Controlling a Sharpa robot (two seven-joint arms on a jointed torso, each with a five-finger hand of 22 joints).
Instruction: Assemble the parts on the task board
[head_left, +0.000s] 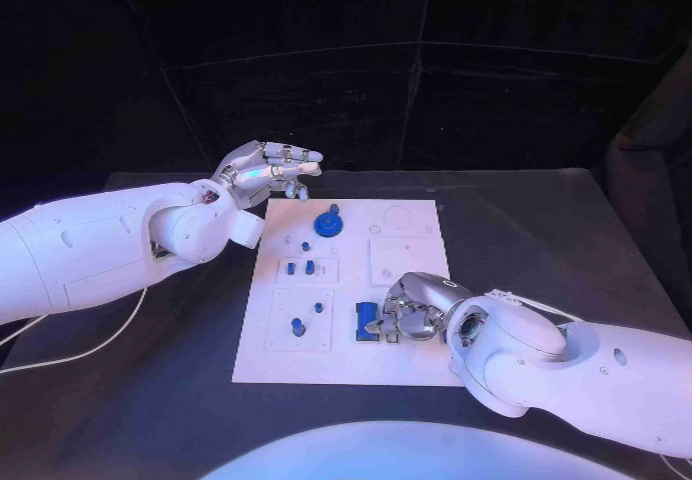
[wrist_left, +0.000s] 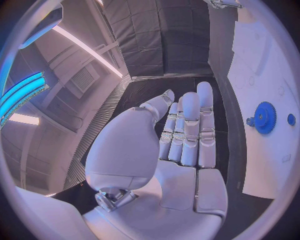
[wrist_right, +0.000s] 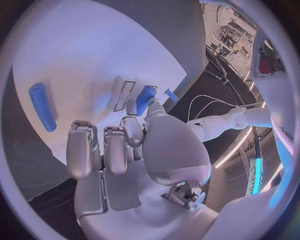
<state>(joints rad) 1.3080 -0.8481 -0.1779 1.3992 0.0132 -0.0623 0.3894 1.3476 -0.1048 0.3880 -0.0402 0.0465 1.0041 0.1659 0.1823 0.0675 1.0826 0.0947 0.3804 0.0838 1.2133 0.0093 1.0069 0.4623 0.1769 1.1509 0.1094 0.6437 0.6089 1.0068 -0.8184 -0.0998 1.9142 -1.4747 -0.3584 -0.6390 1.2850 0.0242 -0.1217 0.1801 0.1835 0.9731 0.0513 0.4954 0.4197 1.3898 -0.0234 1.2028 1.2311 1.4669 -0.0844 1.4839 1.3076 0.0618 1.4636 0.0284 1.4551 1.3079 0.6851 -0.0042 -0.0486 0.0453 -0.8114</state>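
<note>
gripping perhaps a blue part (head_left: 368, 321), right hand (head_left: 411, 308)

1. My left hand (head_left: 270, 168) looks mostly matte white with silver joints, and my right hand (head_left: 408, 308) looks like shiny silver metal.
2. My arms (head_left: 101, 245) look like smooth, glossy white plastic.
3. The task board (head_left: 411, 245) is flat, smooth and white.
4. The blue gear (head_left: 329, 223) looks like plastic.
5. The table (head_left: 534, 240) is dull black.

Black table (head_left: 548, 230) – matte top, set against a dark panelled backdrop (head_left: 433, 90). Ceiling strip lights (wrist_left: 81, 47) lit – one glowing blue (wrist_left: 22, 95).
</note>
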